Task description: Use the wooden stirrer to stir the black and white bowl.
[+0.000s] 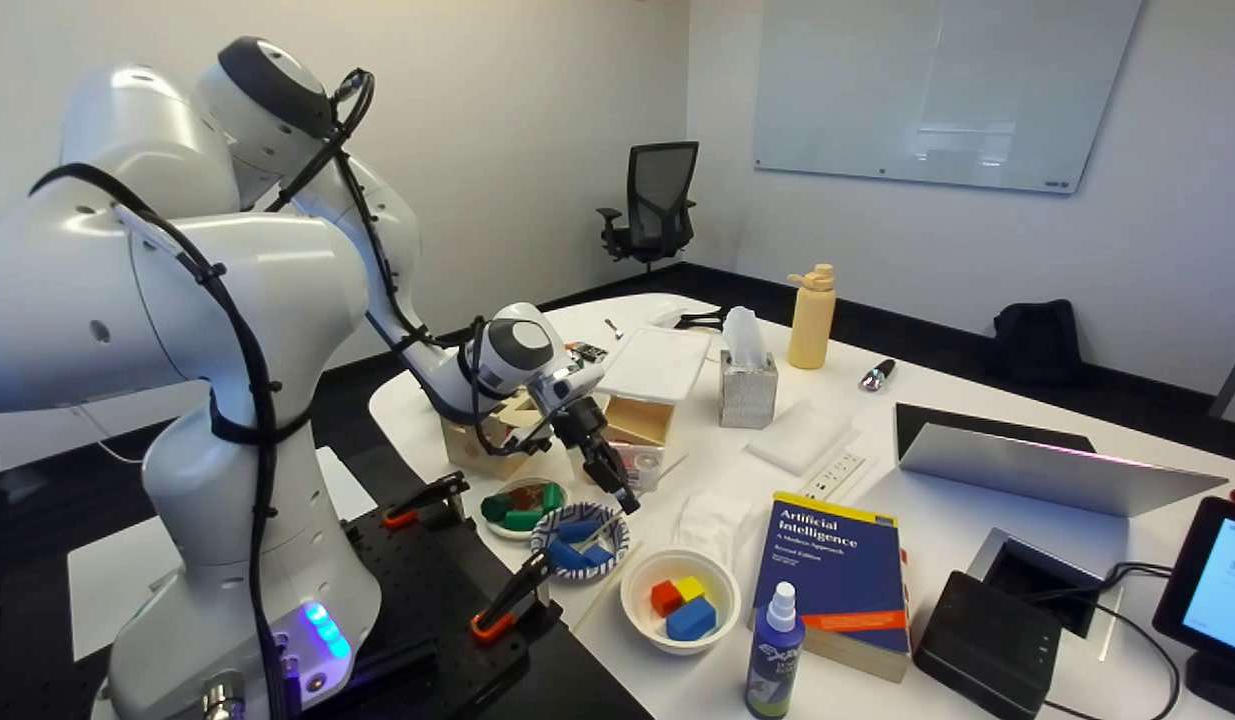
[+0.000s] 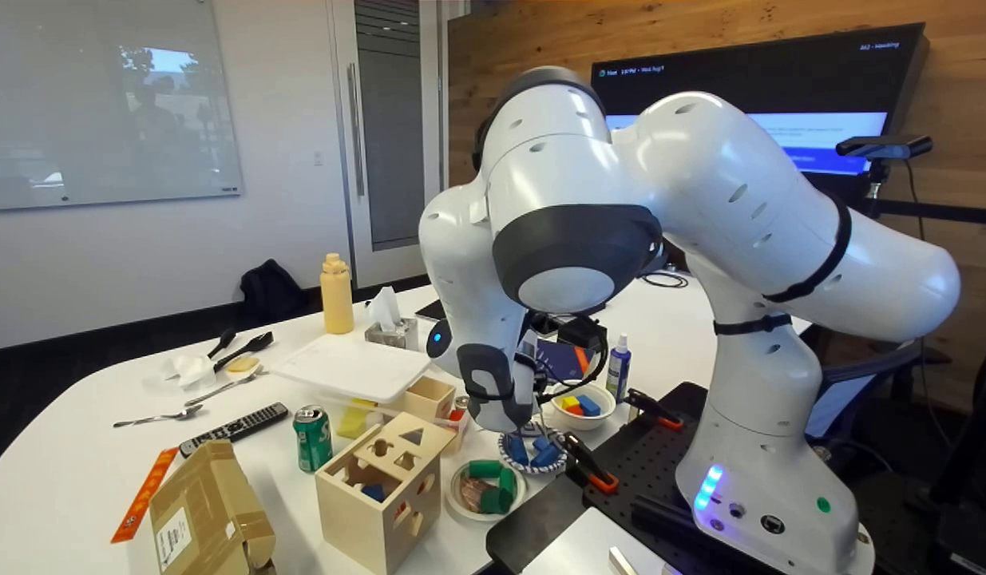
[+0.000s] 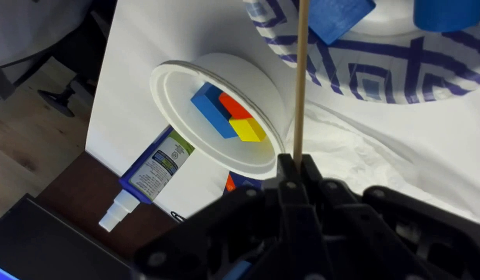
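The pincer is pinched tight on the wooden stirrer, no gap beyond the stick's own thickness. A long stretch juts out ahead, presumably so the pincer can work above the rim. Stirrer crosses the rim of the patterned bowl, dark blue on white, likely the task's black and white one; far end cut off in the wrist view, contact unclear. The blue blocks inside are probably the stuff to stir and may jam a thin stick. A white bowl with red, yellow and blue blocks just beside, likely not the target. Bowls sit near the robot base, probably for easy reach. The counter: white, cluttered; wooden shape box, green can, tissue box, yellow bottle, book. Room: office chair, whiteboard, wall screen.
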`<action>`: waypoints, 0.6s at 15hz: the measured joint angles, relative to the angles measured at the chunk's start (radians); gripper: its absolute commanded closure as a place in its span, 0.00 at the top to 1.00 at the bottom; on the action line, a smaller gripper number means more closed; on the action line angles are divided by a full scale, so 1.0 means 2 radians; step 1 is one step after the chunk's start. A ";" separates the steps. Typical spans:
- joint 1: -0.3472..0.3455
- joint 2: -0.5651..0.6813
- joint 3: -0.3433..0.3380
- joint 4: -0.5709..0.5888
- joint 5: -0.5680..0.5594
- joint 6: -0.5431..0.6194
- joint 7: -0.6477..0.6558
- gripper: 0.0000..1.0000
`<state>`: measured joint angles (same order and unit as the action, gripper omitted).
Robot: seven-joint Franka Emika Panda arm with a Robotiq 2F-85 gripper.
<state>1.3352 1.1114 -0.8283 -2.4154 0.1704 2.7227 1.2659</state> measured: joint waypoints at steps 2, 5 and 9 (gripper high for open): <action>0.000 0.000 0.005 0.003 0.000 0.007 0.000 0.02; 0.000 0.000 0.010 0.008 0.000 0.020 0.000 0.02; 0.000 0.000 0.011 0.009 0.001 0.041 0.011 0.02</action>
<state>1.3345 1.1114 -0.8072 -2.3981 0.1726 2.8049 1.2883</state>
